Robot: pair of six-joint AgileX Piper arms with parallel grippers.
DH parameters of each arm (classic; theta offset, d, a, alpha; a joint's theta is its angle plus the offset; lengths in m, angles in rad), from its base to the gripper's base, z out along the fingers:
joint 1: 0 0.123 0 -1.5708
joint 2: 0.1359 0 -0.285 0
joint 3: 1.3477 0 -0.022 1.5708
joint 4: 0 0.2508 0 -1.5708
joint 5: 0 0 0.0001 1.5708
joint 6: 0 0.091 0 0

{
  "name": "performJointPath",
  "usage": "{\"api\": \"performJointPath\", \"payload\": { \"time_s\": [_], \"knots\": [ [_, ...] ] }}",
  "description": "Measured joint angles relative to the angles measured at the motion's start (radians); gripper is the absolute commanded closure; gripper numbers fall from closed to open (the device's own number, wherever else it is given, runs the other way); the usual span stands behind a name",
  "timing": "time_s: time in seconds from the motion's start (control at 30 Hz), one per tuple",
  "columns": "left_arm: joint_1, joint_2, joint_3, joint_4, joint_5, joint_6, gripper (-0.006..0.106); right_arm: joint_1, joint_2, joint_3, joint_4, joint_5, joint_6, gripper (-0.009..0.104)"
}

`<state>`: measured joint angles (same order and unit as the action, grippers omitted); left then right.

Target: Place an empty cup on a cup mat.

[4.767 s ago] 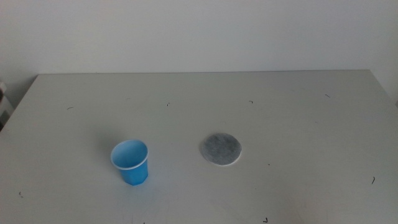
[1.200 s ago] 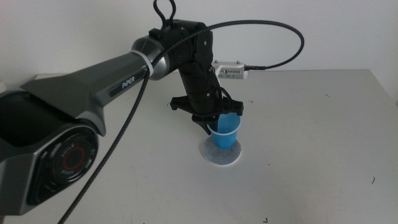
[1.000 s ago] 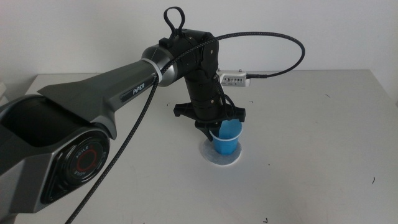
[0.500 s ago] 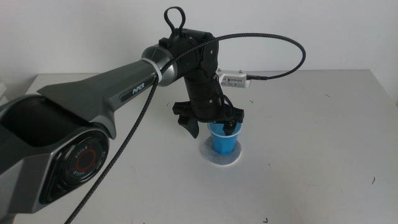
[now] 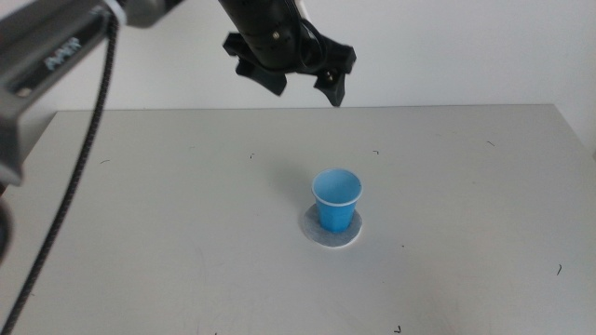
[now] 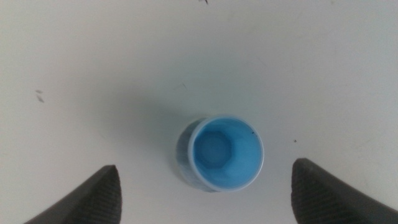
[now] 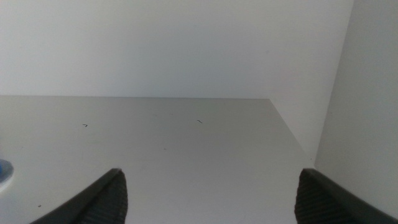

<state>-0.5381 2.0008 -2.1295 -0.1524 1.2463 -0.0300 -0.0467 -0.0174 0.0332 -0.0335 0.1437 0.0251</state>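
Note:
The blue cup (image 5: 336,199) stands upright and empty on the round grey cup mat (image 5: 328,236), near the middle of the table. My left gripper (image 5: 305,91) is open and empty, high above the table and well clear of the cup, toward the back. In the left wrist view I look straight down into the cup (image 6: 219,154) between widely spread jaws; the cup hides most of the mat there. My right gripper (image 7: 208,183) is open and empty, out of the middle view. A sliver of the cup (image 7: 3,168) shows at the edge of the right wrist view.
The white table (image 5: 466,186) carries only small dark marks. A pale wall (image 5: 447,46) stands behind its far edge. The right wrist view shows the table's far corner (image 7: 273,106) and a wall beside it.
My left gripper has let go of the cup, opened wide and risen up and back. The cup stays upright on the mat.

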Motion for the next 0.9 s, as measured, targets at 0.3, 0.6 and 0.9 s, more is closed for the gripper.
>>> {"api": "performJointPath", "payload": {
  "time_s": [0.3, 0.6, 0.9],
  "knots": [
    [0.000, -0.356, 0.139, 0.221, 0.003, 0.047, -0.004, 0.000, 0.000, 0.000, 0.000, 0.000, 0.000, 0.001],
    [0.050, -0.839, 0.655, 0.465, 0.002, -0.140, -0.004, 0.000, 0.000, 0.000, 0.000, 0.000, 0.000, 0.001],
    [0.302, -1.248, 1.134, 0.460, -0.284, -0.152, -0.004, 0.000, 0.000, 0.000, 0.000, 0.000, 0.000, 0.001]
  ]
}}
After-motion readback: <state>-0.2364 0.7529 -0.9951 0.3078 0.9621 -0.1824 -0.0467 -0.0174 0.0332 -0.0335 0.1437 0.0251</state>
